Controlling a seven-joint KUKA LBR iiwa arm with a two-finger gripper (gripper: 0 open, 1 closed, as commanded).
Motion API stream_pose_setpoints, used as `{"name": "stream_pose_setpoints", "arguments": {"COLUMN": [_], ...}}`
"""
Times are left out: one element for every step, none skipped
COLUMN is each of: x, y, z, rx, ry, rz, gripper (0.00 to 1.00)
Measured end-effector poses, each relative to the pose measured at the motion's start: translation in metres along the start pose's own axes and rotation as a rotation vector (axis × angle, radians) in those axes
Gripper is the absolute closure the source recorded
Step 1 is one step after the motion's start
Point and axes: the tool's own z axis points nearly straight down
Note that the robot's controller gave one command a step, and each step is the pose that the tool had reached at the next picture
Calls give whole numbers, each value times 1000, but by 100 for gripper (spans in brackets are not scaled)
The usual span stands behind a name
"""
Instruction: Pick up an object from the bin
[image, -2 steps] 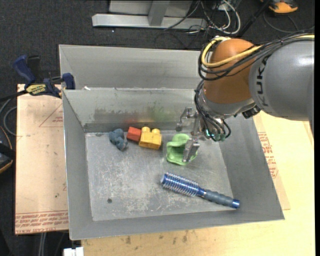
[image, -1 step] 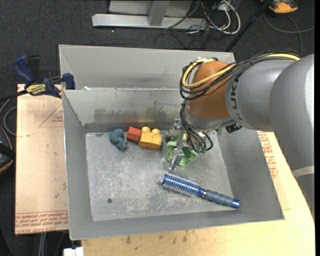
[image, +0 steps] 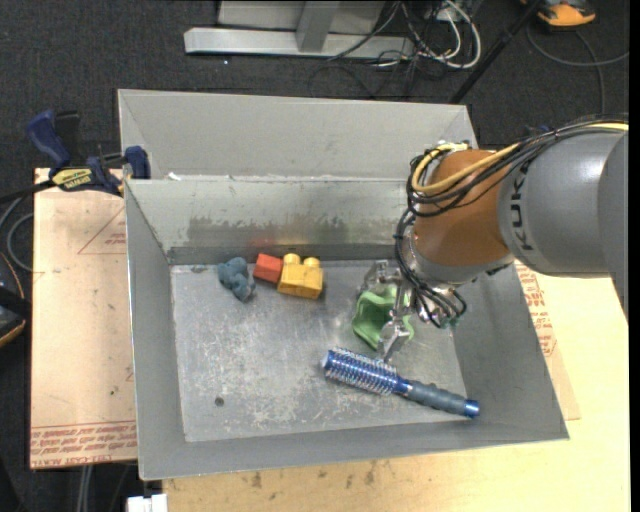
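Note:
My gripper (image: 392, 318) hangs over the right half of the bin, its metal fingers reaching down beside a small green plastic piece (image: 371, 318). The green piece sits against the fingers' left side; whether it is between them I cannot tell. Just below lies a blue hairbrush (image: 396, 381), bristle head to the left and handle pointing right towards the bin's front right corner.
Along the back wall lie a yellow block (image: 301, 277), a red-orange block (image: 268, 267) touching it, and a grey-blue lump (image: 237, 278) further left. The arm's orange cover and cables hang above the bin's right side.

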Motion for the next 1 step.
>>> {"name": "stream_pose_setpoints", "arguments": {"x": [-1], "y": [0], "z": [-2], "rx": [1], "ry": [-1], "rz": [-2], "gripper": [100]}}
